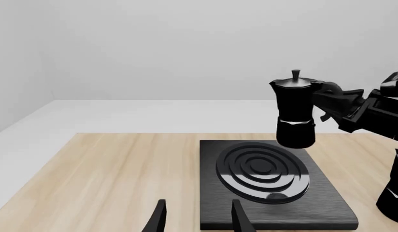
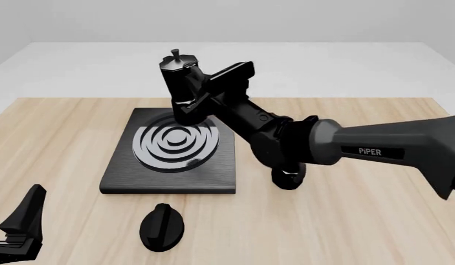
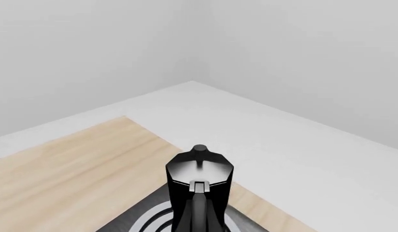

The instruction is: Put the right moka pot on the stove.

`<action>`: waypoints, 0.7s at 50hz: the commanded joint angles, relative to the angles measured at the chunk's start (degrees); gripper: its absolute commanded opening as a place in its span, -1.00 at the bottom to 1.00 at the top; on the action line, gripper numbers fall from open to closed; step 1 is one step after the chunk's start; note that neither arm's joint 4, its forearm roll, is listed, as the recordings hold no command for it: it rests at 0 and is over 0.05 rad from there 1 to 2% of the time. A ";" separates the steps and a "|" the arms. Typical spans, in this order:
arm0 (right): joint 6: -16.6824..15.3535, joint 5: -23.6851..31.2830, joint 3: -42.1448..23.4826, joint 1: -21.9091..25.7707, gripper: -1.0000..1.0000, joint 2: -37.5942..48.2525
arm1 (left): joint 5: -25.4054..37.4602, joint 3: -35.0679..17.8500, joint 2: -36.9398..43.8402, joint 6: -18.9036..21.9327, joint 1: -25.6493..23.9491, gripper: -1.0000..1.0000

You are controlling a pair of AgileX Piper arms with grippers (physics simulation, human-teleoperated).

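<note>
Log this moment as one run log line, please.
phase: carry | right gripper: shut on moka pot, airborne over stove far edge | left gripper: open, idle near corner | placed: not yet

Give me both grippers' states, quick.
Left gripper: open, holding nothing.
Right gripper: shut on the right moka pot, held above the stove.

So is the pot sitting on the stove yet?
No, the pot hangs above the stove in the right gripper.
</note>
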 commanded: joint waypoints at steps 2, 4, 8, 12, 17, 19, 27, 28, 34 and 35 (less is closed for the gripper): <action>0.70 -0.32 -6.02 0.19 -1.00 3.58 | 0.00 0.00 0.00 0.00 0.00 1.00; 0.68 -0.35 -6.37 0.15 -1.00 3.96 | 0.00 0.00 0.00 0.00 0.00 1.00; 0.53 -0.34 -7.62 0.41 -1.00 5.40 | 0.00 0.00 0.00 0.00 0.00 1.00; 0.54 -0.22 -9.28 0.41 -1.00 7.19 | 0.00 0.00 0.00 0.00 0.00 1.00; 0.31 0.37 -11.50 0.38 -1.00 9.16 | 0.00 0.00 0.00 0.00 0.00 1.00; 0.15 0.46 -11.89 0.44 -1.00 9.55 | 0.00 0.00 0.00 0.00 0.00 1.00; -0.16 1.31 -14.77 0.26 -1.00 12.36 | 0.00 0.00 0.00 0.00 0.00 1.00; -0.16 1.32 -14.78 0.26 -1.00 12.37 | 0.00 0.00 0.00 0.00 0.00 1.00; -0.13 1.35 -16.22 0.25 -1.00 14.26 | 0.00 0.00 0.00 0.00 0.00 1.00; -0.52 1.24 -16.31 0.72 -1.00 14.82 | 0.00 0.00 0.00 0.00 0.00 1.00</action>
